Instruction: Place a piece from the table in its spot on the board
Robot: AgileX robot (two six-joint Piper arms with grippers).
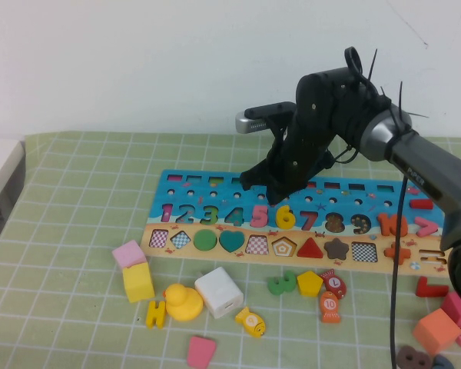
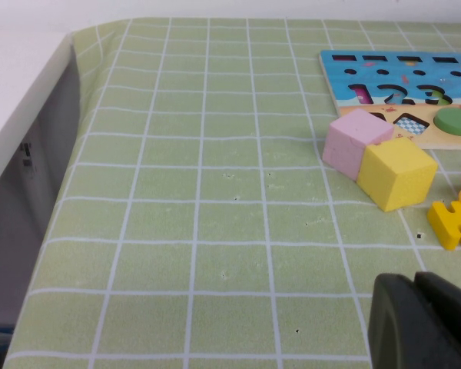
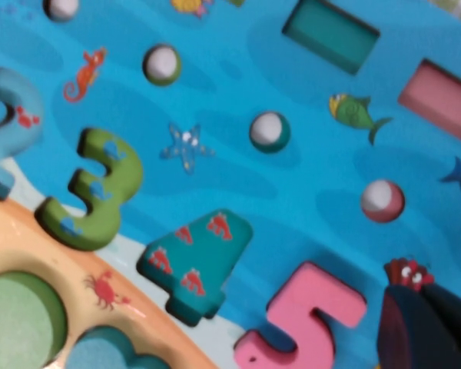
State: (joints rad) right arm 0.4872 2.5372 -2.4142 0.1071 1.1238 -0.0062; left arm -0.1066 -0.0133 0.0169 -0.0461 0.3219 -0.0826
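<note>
A plain white wall (image 1: 138, 61) rises behind the desk (image 1: 69, 231), which is covered in a pale green cloth with a white grid. Along the desk's left edge runs a white ledge (image 2: 15, 108) with a grey side below it.

Yellow 6 (image 1: 285, 217) (upright) seated in board (image 1: 186, 187)

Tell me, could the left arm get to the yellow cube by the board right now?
Probably yes. The left gripper sits well above the mat, and only bare mat lies between it and the yellow cube. The pink cube touches its far side. The right gripper is away over the board.
</note>
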